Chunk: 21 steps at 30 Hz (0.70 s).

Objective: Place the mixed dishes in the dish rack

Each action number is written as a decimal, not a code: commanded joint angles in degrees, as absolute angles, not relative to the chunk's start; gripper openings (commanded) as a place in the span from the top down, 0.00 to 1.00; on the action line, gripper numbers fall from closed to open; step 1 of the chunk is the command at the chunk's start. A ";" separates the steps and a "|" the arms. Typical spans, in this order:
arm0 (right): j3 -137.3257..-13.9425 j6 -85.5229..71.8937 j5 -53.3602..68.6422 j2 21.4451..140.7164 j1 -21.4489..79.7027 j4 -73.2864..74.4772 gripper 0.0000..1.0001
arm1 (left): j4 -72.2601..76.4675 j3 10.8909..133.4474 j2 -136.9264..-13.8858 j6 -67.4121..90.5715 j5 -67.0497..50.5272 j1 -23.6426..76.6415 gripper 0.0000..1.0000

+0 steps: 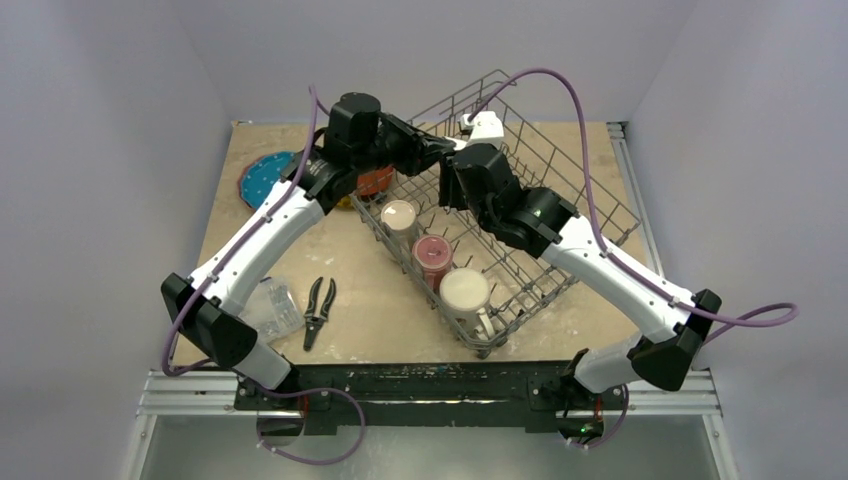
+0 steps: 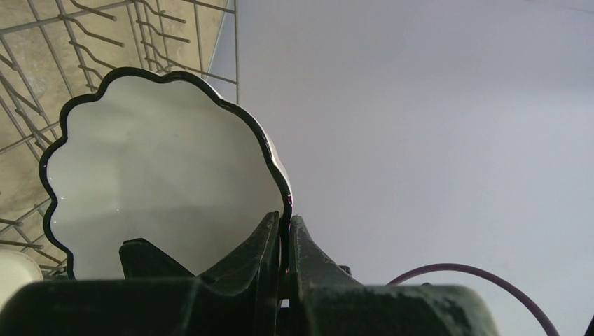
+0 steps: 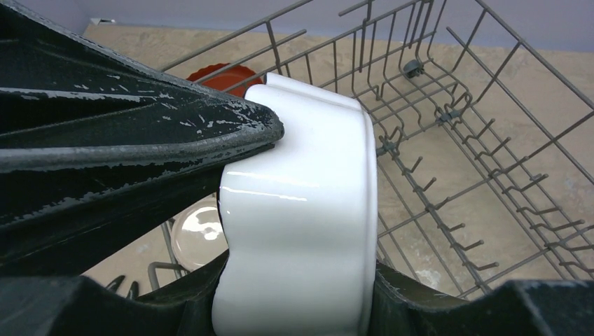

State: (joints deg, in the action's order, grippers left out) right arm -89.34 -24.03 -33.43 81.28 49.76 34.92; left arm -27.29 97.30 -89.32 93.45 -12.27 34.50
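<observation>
The white bowl (image 1: 485, 125) with the wavy rim hangs in the air above the far corner of the wire rack (image 1: 590, 215), tipped on its edge and touching none of the wires. The left gripper (image 2: 286, 217) is pinched tight on the bowl's rim. The right gripper (image 3: 329, 203) has the bowl's body between its fingers, both pressed against it. Three mugs (image 1: 433, 252) stand in a row along the rack's near side.
</observation>
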 commanded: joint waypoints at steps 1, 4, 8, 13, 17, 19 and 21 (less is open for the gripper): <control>-89.75 -23.60 -30.82 80.24 49.83 27.13 1.00 | -23.81 95.98 -84.96 92.68 -9.33 34.01 1.00; -88.24 -23.75 -27.94 79.62 49.83 24.23 1.00 | -26.79 95.99 -84.43 92.34 -8.95 33.92 0.91; -87.91 -23.06 -27.32 79.37 49.53 22.54 1.00 | -33.72 98.40 -83.71 88.87 -7.51 33.79 0.56; -87.77 -23.14 -25.21 79.36 48.96 21.23 1.00 | -45.52 100.29 -80.35 83.30 -0.71 33.78 0.12; -86.25 -23.65 -24.96 78.96 47.97 20.47 1.00 | -53.50 100.25 -76.83 78.86 6.08 33.78 0.05; -85.54 -23.91 -24.09 78.80 46.85 19.91 1.00 | -55.44 100.09 -75.30 75.82 8.15 33.84 0.04; -84.86 -23.51 -23.46 78.83 45.46 19.49 1.00 | -58.20 101.06 -74.35 71.16 10.31 33.83 0.04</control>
